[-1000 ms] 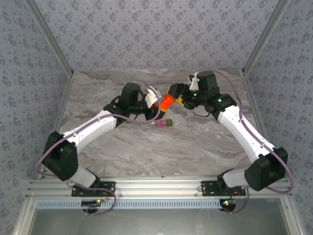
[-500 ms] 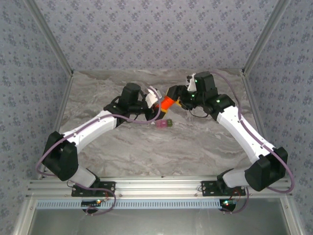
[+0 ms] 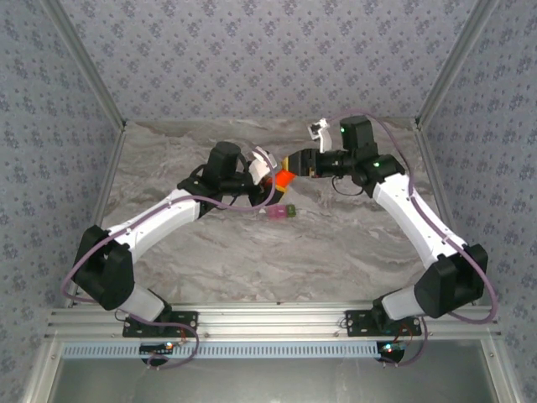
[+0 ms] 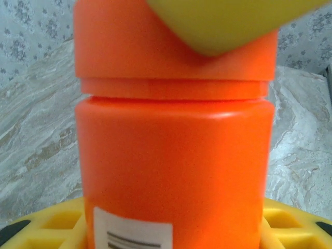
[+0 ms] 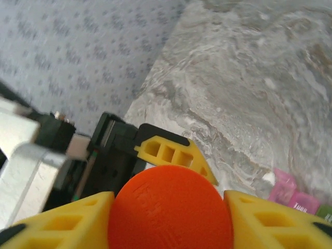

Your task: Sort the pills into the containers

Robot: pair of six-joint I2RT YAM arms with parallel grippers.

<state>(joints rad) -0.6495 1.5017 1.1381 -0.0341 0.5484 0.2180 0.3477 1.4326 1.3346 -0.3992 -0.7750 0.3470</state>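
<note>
An orange-red bottle with a white label hangs above the table's middle, and my left gripper is shut on its body, yellow fingers at both sides. My right gripper comes in from the right and is opening around the bottle's cap; its pads are at the cap's two sides. The containers, a small pink and olive-green box, lie on the table just in front of the bottle, and their pink part lies low right in the right wrist view. The pills are out of view.
The marble table is bounded by patterned walls at the back and sides, with metal posts at the corners. Both arms meet over its far middle.
My right wrist has turned and shifted slightly left and up on the cap. The left arm and the bottle have stayed in place.
</note>
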